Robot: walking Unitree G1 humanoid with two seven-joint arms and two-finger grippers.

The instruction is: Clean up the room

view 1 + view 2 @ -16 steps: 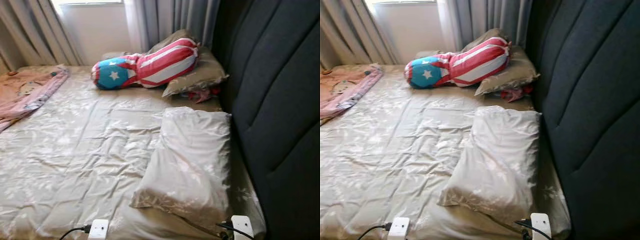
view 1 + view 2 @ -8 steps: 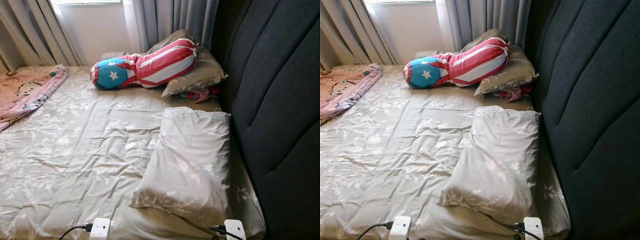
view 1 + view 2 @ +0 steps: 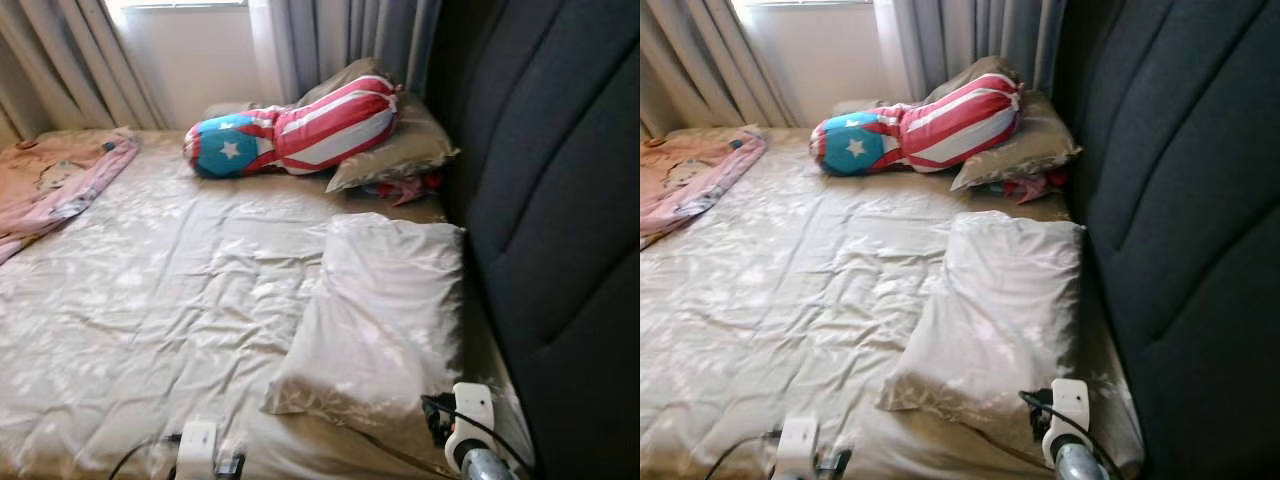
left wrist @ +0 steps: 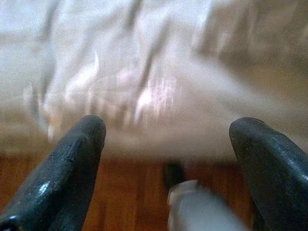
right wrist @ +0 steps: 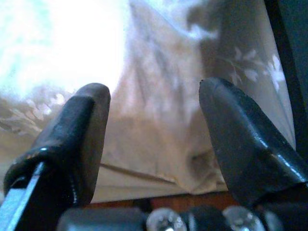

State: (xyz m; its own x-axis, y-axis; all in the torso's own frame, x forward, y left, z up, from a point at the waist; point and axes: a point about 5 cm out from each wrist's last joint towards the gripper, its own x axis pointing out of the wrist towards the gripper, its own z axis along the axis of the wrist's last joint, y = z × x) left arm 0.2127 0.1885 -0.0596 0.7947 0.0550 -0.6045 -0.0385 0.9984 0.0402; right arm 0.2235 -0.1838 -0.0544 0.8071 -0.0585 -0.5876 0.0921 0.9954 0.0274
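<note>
- Two pillows are seen on the bed (image 3: 150, 300): a pale pillow (image 3: 385, 310) lying flat beside the dark padded headboard (image 3: 560, 200), and a tan pillow (image 3: 400, 150) further up, tilted against the headboard near the curtains (image 3: 340, 40).
- A long cushion (image 3: 300, 130) with red and white stripes and a blue end bearing a white star is laid across the tan pillow, its blue end resting on the sheet.
- A scrap of red cloth (image 3: 405, 188) is tucked under the tan pillow's near edge.
- A pink blanket (image 3: 50, 185) is bunched along the far left side of the bed.
- The beige sheet, printed with pale flowers, is wrinkled across the middle.
- The right gripper (image 5: 154, 125) is held just over the sheet at the bed's near corner, by the headboard; its jaws are spread apart with nothing between them.
- The right arm's white wrist part (image 3: 470, 415) with its black cable is seen beside the pale pillow's near corner.
- The left gripper (image 4: 166, 159) is held at the bed's near edge, jaws spread and empty; the view is blurred, with brown floor (image 4: 130, 202) below the sheet.
- The left arm's white wrist part (image 3: 197, 445) is seen low at the bed's near edge.
</note>
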